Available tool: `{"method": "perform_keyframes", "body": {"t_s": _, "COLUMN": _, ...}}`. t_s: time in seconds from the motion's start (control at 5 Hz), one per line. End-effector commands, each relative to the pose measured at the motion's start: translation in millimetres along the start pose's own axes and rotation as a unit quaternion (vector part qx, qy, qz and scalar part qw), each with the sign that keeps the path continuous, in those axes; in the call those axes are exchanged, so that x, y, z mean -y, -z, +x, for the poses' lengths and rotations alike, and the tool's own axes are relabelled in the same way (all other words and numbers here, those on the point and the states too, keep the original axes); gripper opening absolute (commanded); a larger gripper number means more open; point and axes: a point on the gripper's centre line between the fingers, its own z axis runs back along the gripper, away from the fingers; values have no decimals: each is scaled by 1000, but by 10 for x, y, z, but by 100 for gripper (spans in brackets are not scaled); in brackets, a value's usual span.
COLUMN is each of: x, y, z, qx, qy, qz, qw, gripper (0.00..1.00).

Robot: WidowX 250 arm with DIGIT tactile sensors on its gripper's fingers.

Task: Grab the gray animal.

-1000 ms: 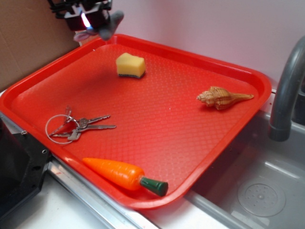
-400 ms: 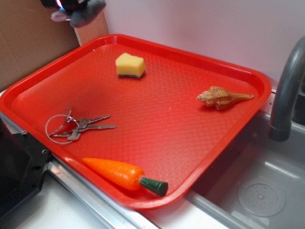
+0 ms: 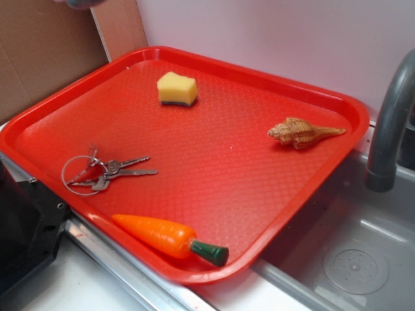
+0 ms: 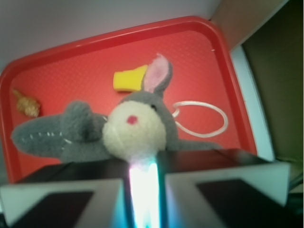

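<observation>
while pincer [image 4: 142, 190] pinches gray animal [image 4: 118, 130] above tray [image 4: 61, 52], sponge [image 4: 127, 80] behind

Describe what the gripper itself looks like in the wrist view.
The gripper's two fingers show along the bottom edge of the wrist view: a black body behind two pale gray, block-shaped panels with dark insets, one on each side. Between them runs a bright vertical strip glowing white to cyan. No cables or markings are visible.
</observation>
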Motion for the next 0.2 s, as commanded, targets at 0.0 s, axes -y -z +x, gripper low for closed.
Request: {"method": "perform_keyframes", "body": {"t_s": 0.0, "x": -95, "y": -233, "z": 2, "qx": -5, "qy": 11, "qz": 2, "qw": 1000, "gripper": 0}}
